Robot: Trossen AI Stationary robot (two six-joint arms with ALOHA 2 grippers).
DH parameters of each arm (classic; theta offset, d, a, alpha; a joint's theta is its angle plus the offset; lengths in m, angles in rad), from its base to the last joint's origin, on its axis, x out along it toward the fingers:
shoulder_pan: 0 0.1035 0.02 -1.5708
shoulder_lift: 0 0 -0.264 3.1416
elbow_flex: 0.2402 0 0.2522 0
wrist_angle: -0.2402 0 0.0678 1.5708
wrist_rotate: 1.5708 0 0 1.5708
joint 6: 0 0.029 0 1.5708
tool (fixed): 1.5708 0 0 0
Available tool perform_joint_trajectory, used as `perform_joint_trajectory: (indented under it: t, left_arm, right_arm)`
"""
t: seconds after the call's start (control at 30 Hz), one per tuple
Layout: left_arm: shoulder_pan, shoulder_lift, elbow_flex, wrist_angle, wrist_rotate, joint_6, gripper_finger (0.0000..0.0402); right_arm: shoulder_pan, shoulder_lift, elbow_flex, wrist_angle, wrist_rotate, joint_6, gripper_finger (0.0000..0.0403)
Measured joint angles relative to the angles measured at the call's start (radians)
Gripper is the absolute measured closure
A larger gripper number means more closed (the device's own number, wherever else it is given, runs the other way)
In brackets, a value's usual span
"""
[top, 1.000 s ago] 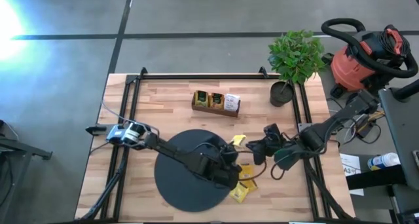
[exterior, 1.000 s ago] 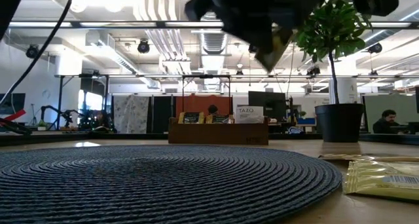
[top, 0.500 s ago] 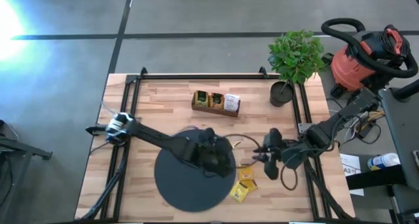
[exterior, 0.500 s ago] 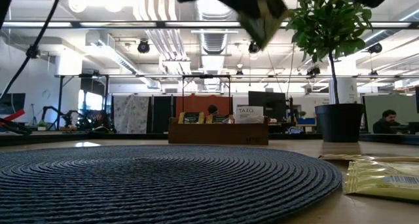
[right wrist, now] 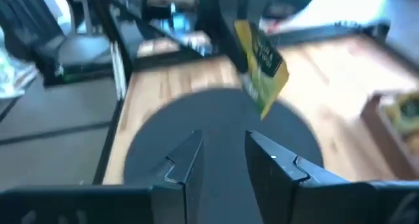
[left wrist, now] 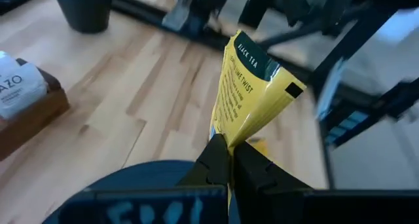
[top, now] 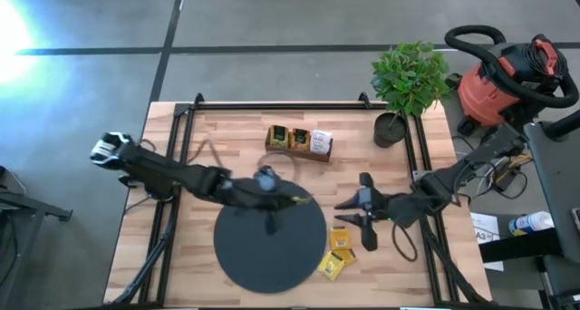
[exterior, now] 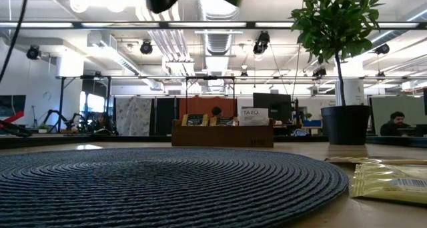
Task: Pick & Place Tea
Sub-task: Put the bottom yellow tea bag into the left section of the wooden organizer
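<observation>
Left wrist view: yellow tea sachet (left wrist: 252, 93) pinched upright between left hand (left wrist: 227, 160) fingertips

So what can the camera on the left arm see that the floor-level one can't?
Only the left wrist view shows the left pincer shut on a yellow tea sachet, held above the black disc, with bare wooden table around.

Only the low view shows the leafy plant above its pot, the room behind with its ceiling lights, and a sachet lying flat on the table.

Both show the black disc, the plant's dark pot and the wooden tray with the white Tazo packet.
</observation>
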Motion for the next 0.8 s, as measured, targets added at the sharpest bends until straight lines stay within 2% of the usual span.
perform_joint_trajectory:
  t: [0.1, 0.2, 0.37, 0.6, 0.8]
  left_arm:
    - [0.005, -0.123, -0.178, 0.160, 0.000, -0.007, 0.0399]
    - [0.014, -0.234, -0.319, 0.269, -0.001, -0.011, 0.0399]
    - [0.048, -0.388, -0.472, 0.315, 0.013, -0.006, 0.0399]
    - [0.143, -0.498, -0.592, 0.339, 0.190, 0.033, 0.0399]
    - [0.278, -0.510, -0.639, 0.395, 0.388, 0.105, 0.0399]
  right_arm:
    - [-0.072, 0.034, 0.010, 0.097, -0.031, -0.081, 0.0286]
    - [-0.165, 0.076, 0.054, 0.099, -0.070, -0.089, 0.0271]
    - [-0.320, 0.166, 0.153, 0.050, -0.215, -0.127, 0.0245]
    - [-0.473, 0.317, 0.330, -0.053, -0.340, -0.142, 0.0225]
    - [-0.512, 0.448, 0.504, -0.170, -0.347, -0.261, 0.0220]
